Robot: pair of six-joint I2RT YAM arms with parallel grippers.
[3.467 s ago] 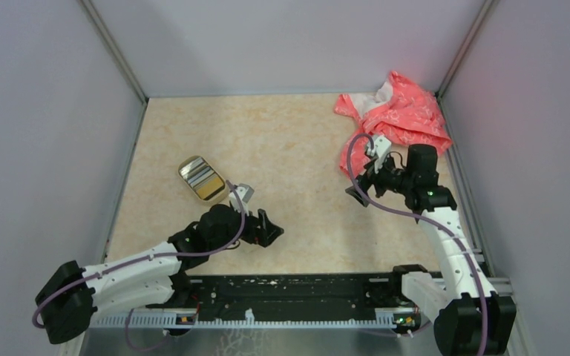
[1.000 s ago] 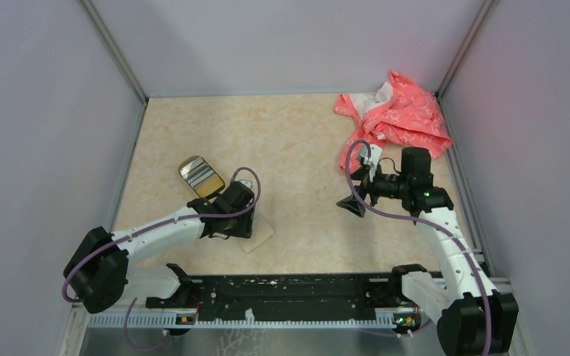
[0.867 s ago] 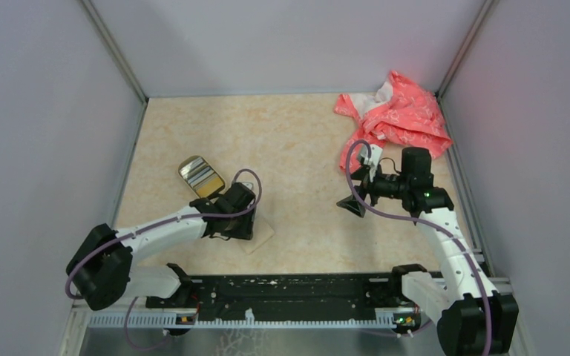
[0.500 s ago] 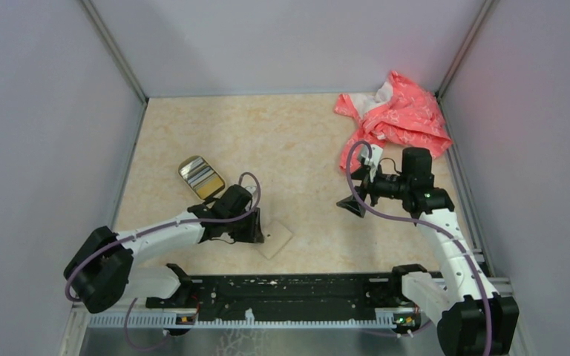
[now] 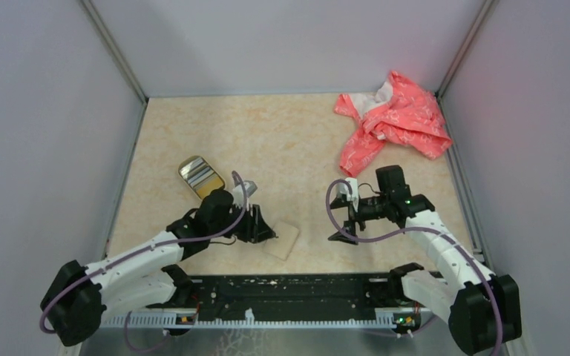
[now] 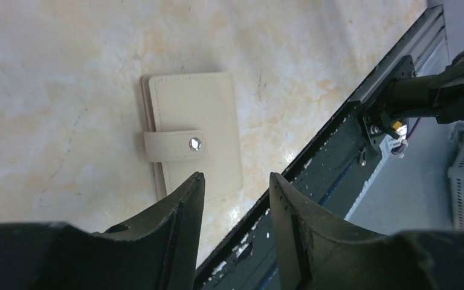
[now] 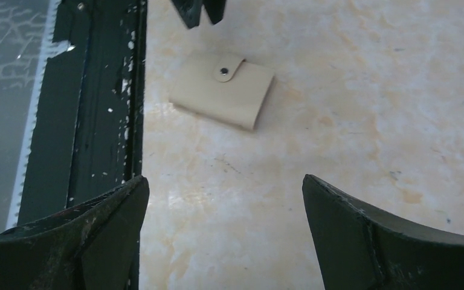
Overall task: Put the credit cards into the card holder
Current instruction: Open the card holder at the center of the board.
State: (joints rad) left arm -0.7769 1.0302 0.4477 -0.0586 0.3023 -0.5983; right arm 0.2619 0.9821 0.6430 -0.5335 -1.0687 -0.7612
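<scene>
The card holder has slid rightward over the last second and now lies flat at lower centre of the marbled worktop. The left pincer sits just beside it, half open and empty. The right pincer, wide open and empty, has dropped toward it. The holder is matte beige with a stitched strap, snapped shut, so it needs opening. The glossy credit cards wait in the oval dish at left.
</scene>
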